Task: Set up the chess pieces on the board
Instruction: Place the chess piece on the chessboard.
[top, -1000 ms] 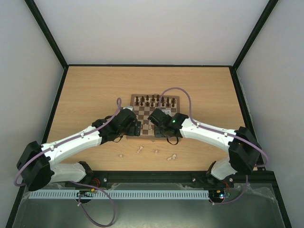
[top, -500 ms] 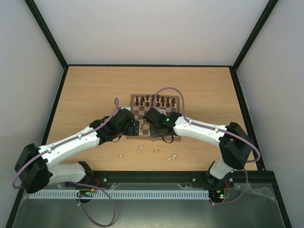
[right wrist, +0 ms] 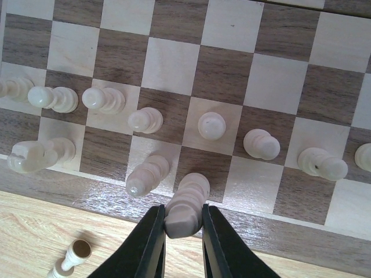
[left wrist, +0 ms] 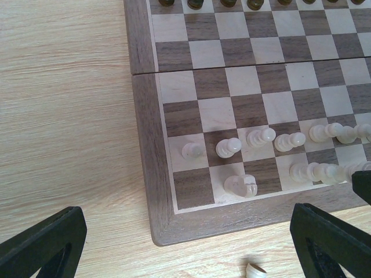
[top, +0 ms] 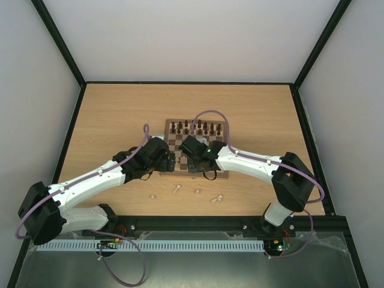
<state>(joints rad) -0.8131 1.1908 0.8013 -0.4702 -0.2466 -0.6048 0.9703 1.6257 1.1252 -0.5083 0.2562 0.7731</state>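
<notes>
R jaws are clenched on one of the chess pieces (right wrist: 185,204), a pale ribbed one, held over a dark back-row square at the near edge of the board (right wrist: 324,230). I read this as the set-down. To do it well: come straight down w/ the piece vertical, centre its base on the square, open only a little, then lift straight up, since another tall white piece (right wrist: 146,174) stands just beside it and looks easy to tip. L jaws are released, spread wide and empty, over the board's near-L corner (left wrist: 145,191). The white pawn row (left wrist: 255,138) looks filled on that side; the corner squares behind it aren't yet. Several loose pieces (top: 197,192) lie on the desk (top: 120,120) near the board's front edge, so I'd say approx halfway. The dark set (top: 198,126) lines the far rows. Materials: pieces look like plastic, glossy off-white, w/ round heads and ringed stems, light and top-heavy by my guess. The board is satin wood w/ visible grain and a fold seam across its middle; the desk is pale wood-grain.
</notes>
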